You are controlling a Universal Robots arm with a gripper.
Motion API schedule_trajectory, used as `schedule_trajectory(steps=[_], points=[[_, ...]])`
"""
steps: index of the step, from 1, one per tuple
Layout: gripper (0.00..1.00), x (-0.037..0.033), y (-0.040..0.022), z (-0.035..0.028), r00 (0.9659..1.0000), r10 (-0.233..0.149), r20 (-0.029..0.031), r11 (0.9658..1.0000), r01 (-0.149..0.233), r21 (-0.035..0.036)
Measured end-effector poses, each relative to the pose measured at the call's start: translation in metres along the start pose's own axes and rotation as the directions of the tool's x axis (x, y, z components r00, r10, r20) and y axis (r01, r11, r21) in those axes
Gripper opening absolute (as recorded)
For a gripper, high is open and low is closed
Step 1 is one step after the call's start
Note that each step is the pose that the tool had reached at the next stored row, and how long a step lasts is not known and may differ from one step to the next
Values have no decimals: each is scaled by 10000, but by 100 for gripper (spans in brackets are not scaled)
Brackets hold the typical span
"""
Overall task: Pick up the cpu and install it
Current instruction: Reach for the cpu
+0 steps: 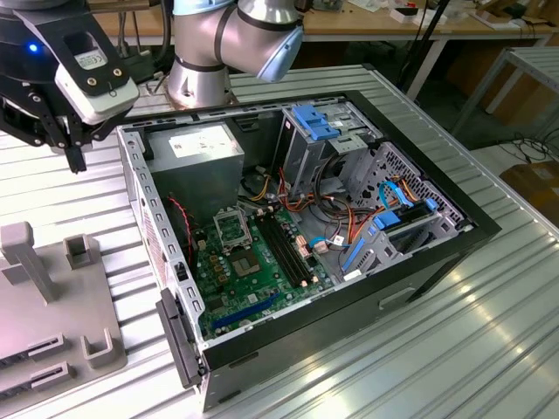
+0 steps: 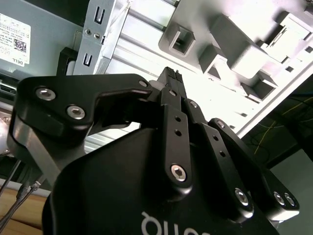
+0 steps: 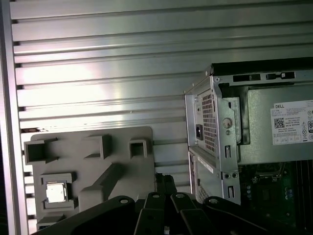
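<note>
Hanging over the ribbed metal worktop, the tool has its two fingers pressed together with nothing between them. On the worktop near it lies a grey moulded tray with several pockets. The cpu sits flat in one of those pockets, silver top up, apart from the tool and untouched. Beside the tray an open computer case lies on its side. Inside it, on the side nearer the tray, are the grey power supply and the green motherboard. The square socket on the board is close to the power supply, with its raised metal frame just beside it. Farther in are blue drive brackets and bundles of coloured cables. Beyond the case, the robot arm rises from the worktop.
</note>
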State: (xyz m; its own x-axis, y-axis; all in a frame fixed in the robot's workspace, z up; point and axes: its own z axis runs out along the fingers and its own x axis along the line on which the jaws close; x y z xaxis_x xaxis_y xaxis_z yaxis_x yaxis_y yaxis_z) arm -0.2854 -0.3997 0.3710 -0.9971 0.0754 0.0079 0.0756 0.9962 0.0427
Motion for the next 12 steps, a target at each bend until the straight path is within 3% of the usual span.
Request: schedule_trajectory(steps=[12], points=[[11,86,-7,6,10000,0,-10,10000,0,1]])
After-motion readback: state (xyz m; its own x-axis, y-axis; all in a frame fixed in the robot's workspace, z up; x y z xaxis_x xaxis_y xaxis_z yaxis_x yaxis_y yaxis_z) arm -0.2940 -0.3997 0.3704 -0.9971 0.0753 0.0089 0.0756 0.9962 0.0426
